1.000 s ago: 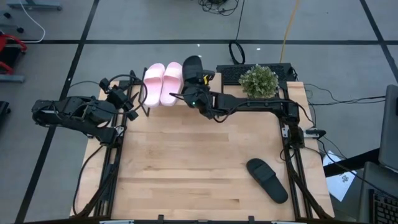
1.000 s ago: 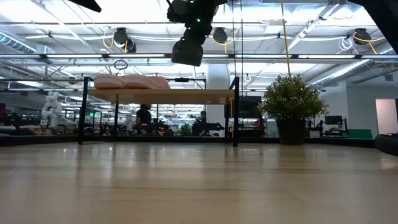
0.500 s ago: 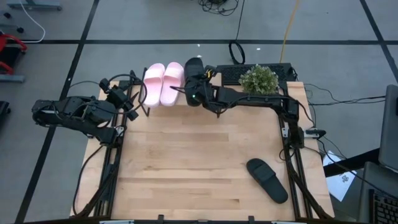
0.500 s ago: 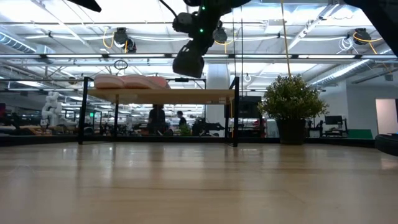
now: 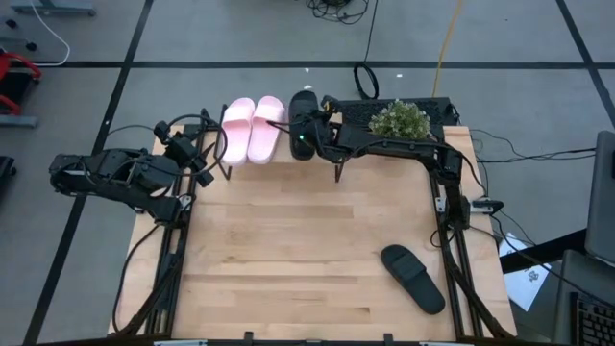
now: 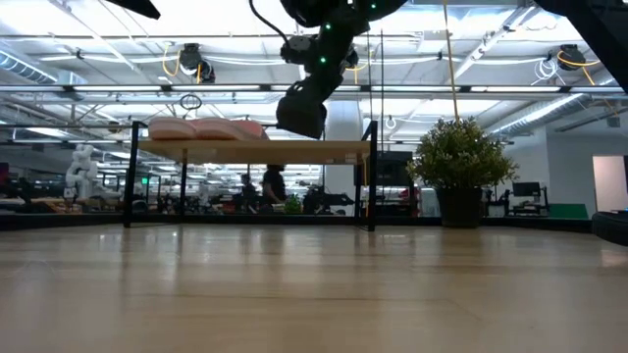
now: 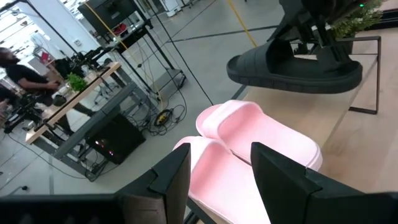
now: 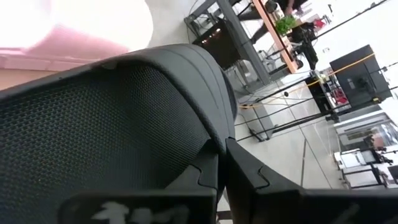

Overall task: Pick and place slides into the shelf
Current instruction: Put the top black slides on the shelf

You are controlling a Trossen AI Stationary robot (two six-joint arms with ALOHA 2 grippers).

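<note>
Two pale pink slides (image 5: 251,128) lie side by side, soles down, on the left part of the shelf's wood top board (image 6: 250,150). My right gripper (image 5: 309,136) is shut on a black slide (image 5: 303,117) and holds it just right of the pink pair, above the shelf board; the low view shows that black slide (image 6: 301,106) clear of the board. A second black slide (image 5: 413,277) lies flat on the table near its right near corner. My left gripper (image 7: 217,180) is open and waits at the shelf's left end, aimed at the pink slides (image 7: 249,146). My right gripper pinches the black slide by its side edge at the strap (image 8: 214,134) between both fingers (image 8: 249,180), coming from above and from the right. The slide (image 7: 292,65) is lifted clear of the shelf board and sits roughly level, lengthwise parallel to the pink slides.
A potted plant (image 5: 399,122) stands at the table's far right, beside the shelf's right end. The shelf's black legs (image 6: 372,176) stand on the far edge of the table. People move in the room behind. Bare tabletop (image 5: 298,250) spreads through the middle.
My right gripper has carried the black slide toward the far edge and slightly right, lowering it toward the shelf board. The slide has turned to line up beside the pink pair. It stays held.
</note>
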